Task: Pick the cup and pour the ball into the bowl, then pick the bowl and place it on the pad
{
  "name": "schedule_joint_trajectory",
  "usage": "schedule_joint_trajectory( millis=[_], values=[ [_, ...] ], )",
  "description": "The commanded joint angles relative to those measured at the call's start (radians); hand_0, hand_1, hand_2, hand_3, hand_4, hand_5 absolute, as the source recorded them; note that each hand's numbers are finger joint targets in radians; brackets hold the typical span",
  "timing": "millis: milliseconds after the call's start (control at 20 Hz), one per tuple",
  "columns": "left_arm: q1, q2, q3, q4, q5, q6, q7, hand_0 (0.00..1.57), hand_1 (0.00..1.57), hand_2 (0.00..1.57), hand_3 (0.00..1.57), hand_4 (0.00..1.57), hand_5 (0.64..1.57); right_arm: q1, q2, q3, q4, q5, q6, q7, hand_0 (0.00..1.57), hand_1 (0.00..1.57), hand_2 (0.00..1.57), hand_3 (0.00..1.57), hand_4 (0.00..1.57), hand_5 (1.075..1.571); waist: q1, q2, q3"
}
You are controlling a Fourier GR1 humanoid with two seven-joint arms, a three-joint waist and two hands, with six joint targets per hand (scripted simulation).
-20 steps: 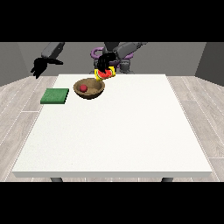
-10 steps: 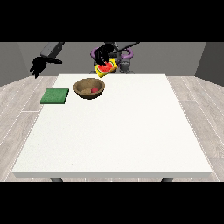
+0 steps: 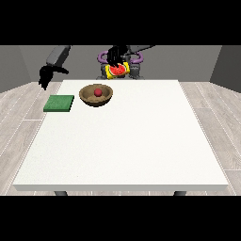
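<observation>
We see the ball [image 3: 98,92] already in the bowl [image 3: 96,95] near the table [image 3: 122,141]'s far edge, the hand at the view's right [image 3: 114,56] gripping the cup [image 3: 117,70], the other hand [image 3: 45,75]'s fingers unreadable, and the pad [image 3: 59,103] waiting for the bowl.

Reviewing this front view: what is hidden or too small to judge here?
- Cup: the hand at the view's right covers its top, so its inside is hidden.
- Hand at the view's left: too small to tell its finger pose.
- Ball in the bowl: whether it touches the bottom is unclear.
</observation>
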Motion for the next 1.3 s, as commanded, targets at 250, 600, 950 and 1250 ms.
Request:
schedule_joint_trajectory(
  millis=[250, 600, 950, 1250],
  values=[
    [0.179, 0.115, 0.382, -0.15, 0.399, 0.238, -0.106, 0.37, 0.37, 1.57, 1.57, 0.86, 1.568, 0.032, -0.027, -0.033, -0.008, -0.032, -0.019, 0.049, 0.0, 0.0, 0.0, 0.0, 0.48, 1.561, 0.109, 0.008, -0.004],
    [0.279, 0.025, 0.564, -0.18, 0.8, 0.258, -0.323, 1.17, 1.17, 1.24, 1.07, 0.8, 1.527, 0.011, 0.052, -0.028, -0.055, -0.048, -0.046, 0.007, 0.0, 0.0, 0.0, 0.0, 0.27, 1.566, 0.096, 0.156, -0.0041],
    [0.29, -0.017, 0.731, -0.12, 1.131, 0.201, -0.515, 0.0, 0.0, 0.0, 0.0, 0.4, 1.548, -0.027, 0.129, 0.042, -0.138, -0.027, -0.056, 0.061, 0.0, 0.0, 0.0, 0.0, 0.42, 1.566, 0.018, 0.203, -0.0027],
    [0.348, -0.001, 0.775, 0.021, 1.188, 0.17, -0.653, 0.0, 0.0, 0.0, 0.0, 0.0, 1.519, -0.022, 0.189, 0.094, -0.183, -0.011, -0.096, 0.117, 0.0, 0.0, 0.0, 0.0, 0.11, 1.541, -0.061, 0.168, 0.0007]
  ],
)
